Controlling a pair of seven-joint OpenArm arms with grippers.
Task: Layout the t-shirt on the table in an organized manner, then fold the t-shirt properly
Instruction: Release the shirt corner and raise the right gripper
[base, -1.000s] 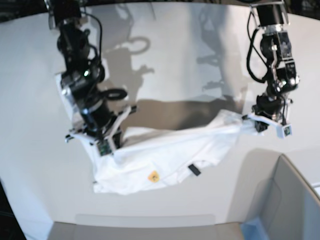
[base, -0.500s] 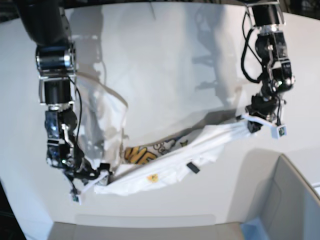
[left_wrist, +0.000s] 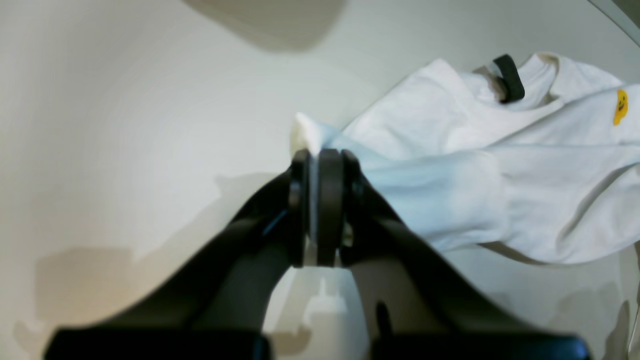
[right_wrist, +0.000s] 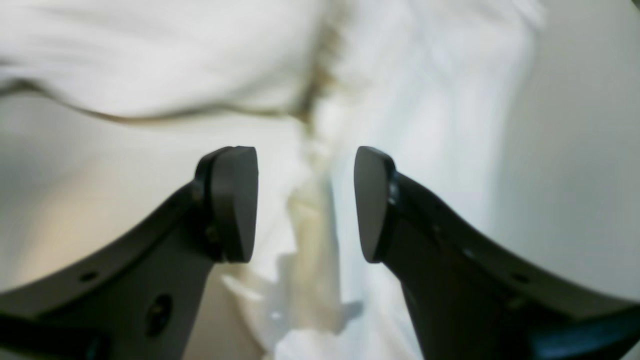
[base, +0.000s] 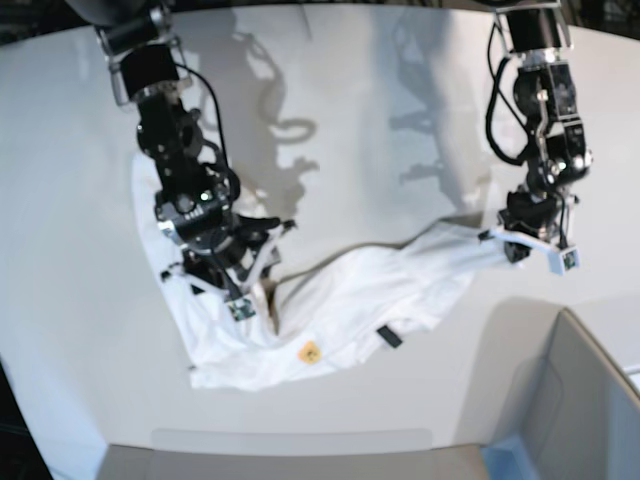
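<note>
White t-shirt (base: 340, 300) crumpled on the table (base: 330, 120); left claw (left_wrist: 320, 150) pinches its edge, right claw (right_wrist: 305, 205) gapes wide.

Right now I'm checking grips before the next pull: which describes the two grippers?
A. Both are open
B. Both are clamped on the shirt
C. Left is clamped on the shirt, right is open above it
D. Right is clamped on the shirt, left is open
C: the left gripper pinches an edge of the t-shirt, while the right gripper stands open over cloth.
</note>
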